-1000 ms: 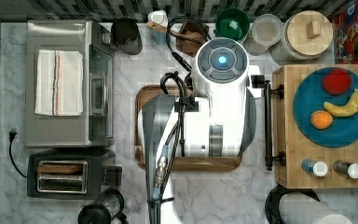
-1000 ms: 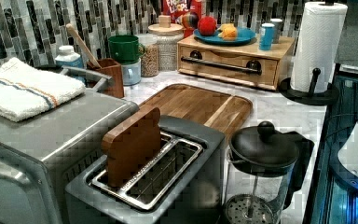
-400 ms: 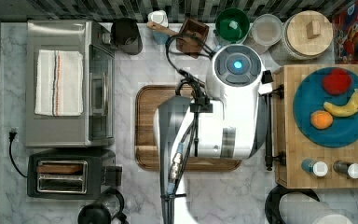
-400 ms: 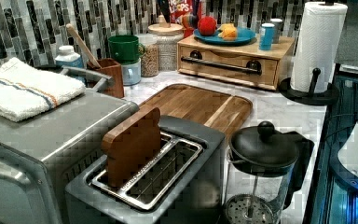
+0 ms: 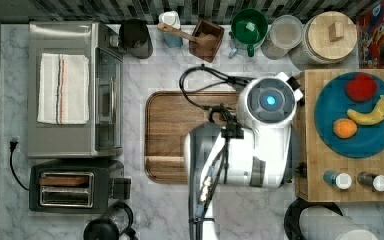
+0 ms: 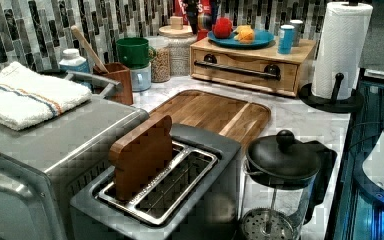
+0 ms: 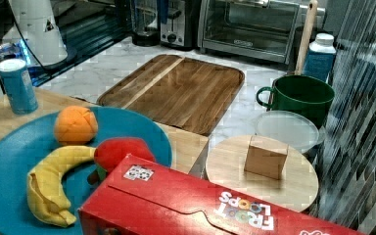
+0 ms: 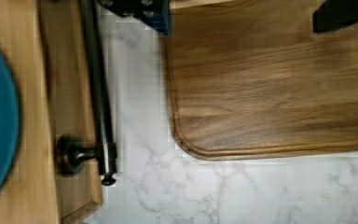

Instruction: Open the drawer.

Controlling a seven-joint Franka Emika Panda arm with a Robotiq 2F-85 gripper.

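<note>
Broadly, a marble counter (image 5: 160, 210) carries everything, with the white robot arm (image 5: 260, 135) leaning over its middle in the top view, its body covering the right part of the dark wooden cutting board (image 5: 180, 135). At the top view's left stands a toaster oven (image 5: 70, 145) with a folded towel (image 5: 62, 87) on top, and below it a toaster (image 5: 72, 187) holding a brown slice; a glass coffee press (image 6: 280, 185) stands just beside the toaster in the left view. The drawer (image 6: 245, 70) sits at the top view's right, a light wooden box against the counter's edge, and in the left view its front lies flush with the box, so it is closed, its long black bar handle (image 6: 237, 70) running across the front. On its top rests a blue plate (image 5: 375, 142) with a banana (image 5: 370, 115), an orange (image 5: 345, 128) and a red fruit (image 5: 361, 86), with two small shakers (image 5: 337, 180) near them. In the wrist view the handle (image 8: 98, 93) runs along the drawer front beside the cutting board (image 8: 270, 84), and the gripper's fingers (image 8: 140, 11) hang just above the bar; the jaws stand fully open. A paper towel roll (image 6: 340, 50) stands beside the drawer in the left view. Behind the board stand a green mug (image 7: 298, 95) and a round wooden lid (image 7: 262, 171).
</note>
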